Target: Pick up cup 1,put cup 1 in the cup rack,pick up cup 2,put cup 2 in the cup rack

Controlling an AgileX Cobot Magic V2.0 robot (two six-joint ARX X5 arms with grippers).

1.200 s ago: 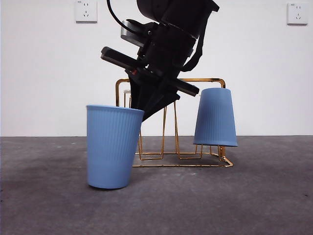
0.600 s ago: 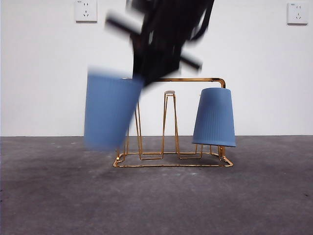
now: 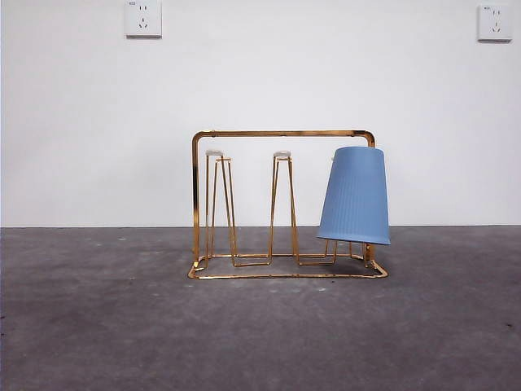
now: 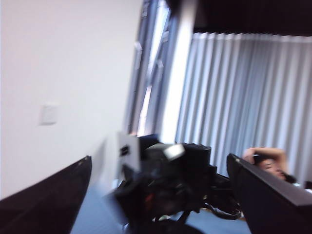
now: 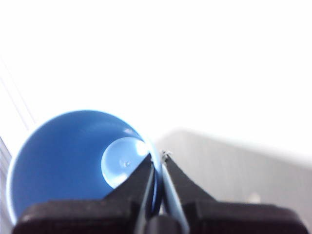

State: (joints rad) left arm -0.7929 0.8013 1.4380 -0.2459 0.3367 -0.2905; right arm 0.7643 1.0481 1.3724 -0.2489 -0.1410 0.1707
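The cup rack (image 3: 285, 252) stands on the grey desk (image 3: 98, 326) in front of the white wall (image 3: 81, 122), its gold arched frame and white-tipped pegs mostly on show. One blue cup (image 3: 355, 195) hangs upside down on the rack's right-hand peg, tilted a touch; the two pegs to its left are bare. The second blue cup (image 5: 73, 165) is up in the air, out of the front view. The right end effector (image 5: 158, 161) has its jaws pinched nearly shut on that cup's rim, one jaw inside and one outside. The left end effector (image 4: 156, 195) is spread wide, holding nothing. Half a second ago cup and arm blurred past the rack; now both have gone from the front view.
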